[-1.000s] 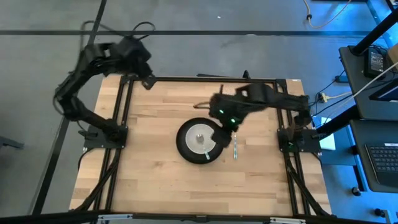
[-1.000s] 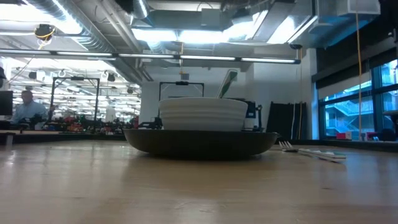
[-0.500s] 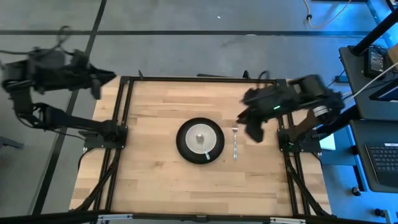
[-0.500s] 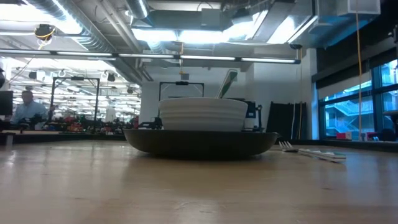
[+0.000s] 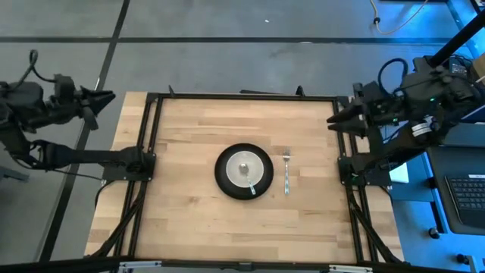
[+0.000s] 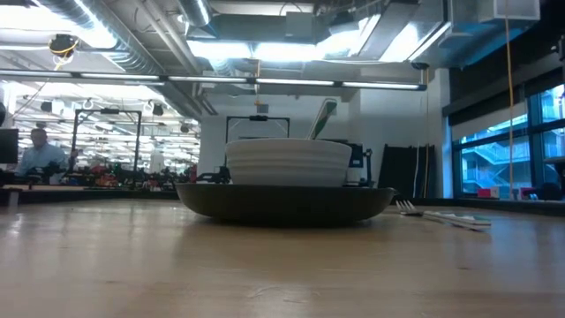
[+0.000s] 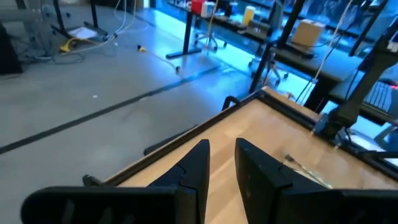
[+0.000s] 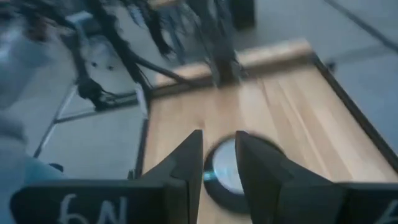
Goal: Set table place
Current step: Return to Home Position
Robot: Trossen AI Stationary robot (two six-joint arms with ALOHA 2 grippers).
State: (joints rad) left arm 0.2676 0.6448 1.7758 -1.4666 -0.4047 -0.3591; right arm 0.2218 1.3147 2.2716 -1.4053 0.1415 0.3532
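A black plate lies at the middle of the wooden table. A white bowl stands on the plate, and a spoon leans in the bowl. A fork lies flat on the table just right of the plate, and shows in the low view too. My left gripper is open and empty, beyond the table's left edge near the far corner. My right gripper is partly open and empty, above the table's right edge, pointing at the plate.
The black metal frame edges the table, and the arm bases stand at the left and right edges. A desk with a laptop stands beyond the right edge. A person sits far off in the room.
My right gripper has drawn back from beside the plate toward the table's right edge and risen. My left gripper has swung from the far left corner out beyond the left edge. The plate, bowl, spoon and fork have stayed where they were.
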